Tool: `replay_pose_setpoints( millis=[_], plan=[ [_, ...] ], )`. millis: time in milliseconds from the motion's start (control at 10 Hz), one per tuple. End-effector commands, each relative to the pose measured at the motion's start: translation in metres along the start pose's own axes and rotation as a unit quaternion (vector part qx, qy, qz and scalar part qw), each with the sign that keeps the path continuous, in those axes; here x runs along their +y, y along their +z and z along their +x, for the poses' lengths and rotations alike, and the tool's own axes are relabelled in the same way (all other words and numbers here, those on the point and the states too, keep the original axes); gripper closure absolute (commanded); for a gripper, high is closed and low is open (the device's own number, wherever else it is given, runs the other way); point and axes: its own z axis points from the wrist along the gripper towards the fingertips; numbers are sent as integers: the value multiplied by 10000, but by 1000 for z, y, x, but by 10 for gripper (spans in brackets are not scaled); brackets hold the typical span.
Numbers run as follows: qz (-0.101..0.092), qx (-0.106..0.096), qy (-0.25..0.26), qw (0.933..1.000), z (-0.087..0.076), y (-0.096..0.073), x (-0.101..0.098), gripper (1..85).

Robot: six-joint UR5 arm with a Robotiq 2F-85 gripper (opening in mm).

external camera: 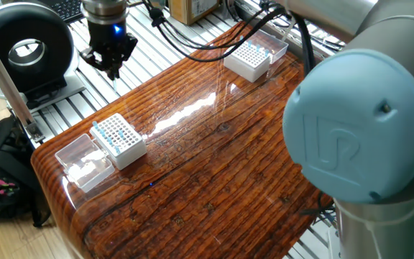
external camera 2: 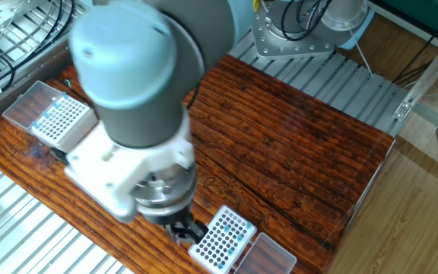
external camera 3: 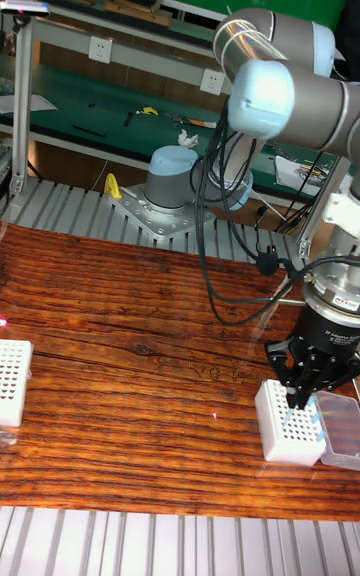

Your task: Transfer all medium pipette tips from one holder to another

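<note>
The big wood table [external camera: 214, 165] holds two white boxes w/ grid holes, well apart, one near each end. The robot arm [external camera 3: 290, 86] bends down over the near box [external camera: 118, 140], the one w/ a clear lid [external camera: 85, 162] lying open just beside it. The far box [external camera: 248, 59] sits at the other end, also w/ a clear lid next to it.

The gripper [external camera 3: 301, 388] hangs just above the near box, pointing straight down. Its dark fingers look close together, and they pinch a thin pipette tip that hangs down below them.

The medium pipette tips [external camera: 113, 132] stand in the near box's holes, light blue tops showing. A few blue tops [external camera: 250, 47] also show in the far box.

My guess on handling: each tip is prob. very light, thin & stiff plastic, smooth so it may slip. It could bend or tip over if squeezed hard or pulled sideways. Best hold is prob. the wider blue top, lifted straight up out of its hole, since the skinny end is hidden down inside the box.
</note>
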Motion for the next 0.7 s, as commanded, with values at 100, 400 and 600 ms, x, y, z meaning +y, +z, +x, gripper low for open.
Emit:
replay_pose_setpoints(
  millis=[100,400,600],
  plan=[
    [377,196,-1567,9867,10,-1,-13,843],
    [157,164,-1590,9870,15,3,8,843],
    [163,44,-1106,9937,22,15,47,843]
  ],
)
